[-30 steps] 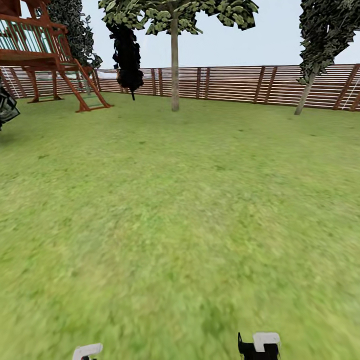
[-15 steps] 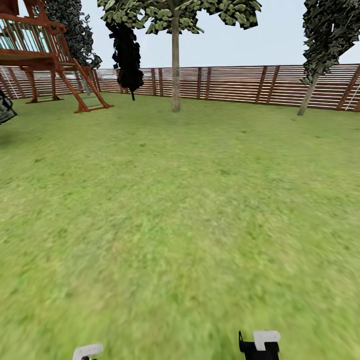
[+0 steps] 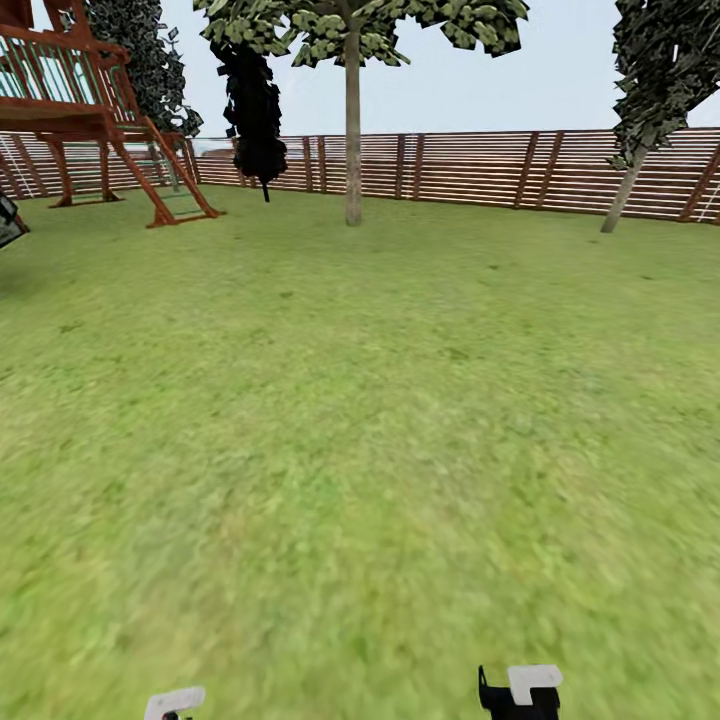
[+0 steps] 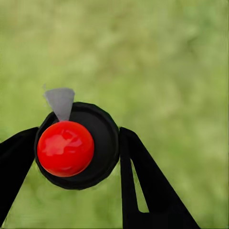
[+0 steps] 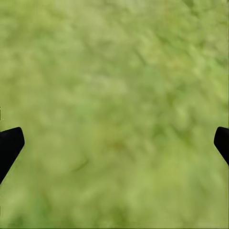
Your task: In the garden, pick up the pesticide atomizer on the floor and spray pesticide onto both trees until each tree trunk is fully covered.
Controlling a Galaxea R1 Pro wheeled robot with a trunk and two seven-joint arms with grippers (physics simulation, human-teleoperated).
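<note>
Left claw [image 4: 76, 157] pinches atomizer [image 4: 76, 151]; right claw [image 5: 114, 143] spread, empty; nearest trunk [image 3: 352, 150] straight ahead, well apart; left arm not spraying.

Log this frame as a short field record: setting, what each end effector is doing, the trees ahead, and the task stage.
setting: grass lawn ringed by a wooden fence, red play structure at far left
left end effector: shut on the pesticide atomizer, red top facing the camera
right end effector: open, nothing between its fingers, grass below
trees ahead: straight tree trunk at centre by the fence; leaning tree at far right
task stage: atomizer in hand, trunk far off across the lawn
</note>
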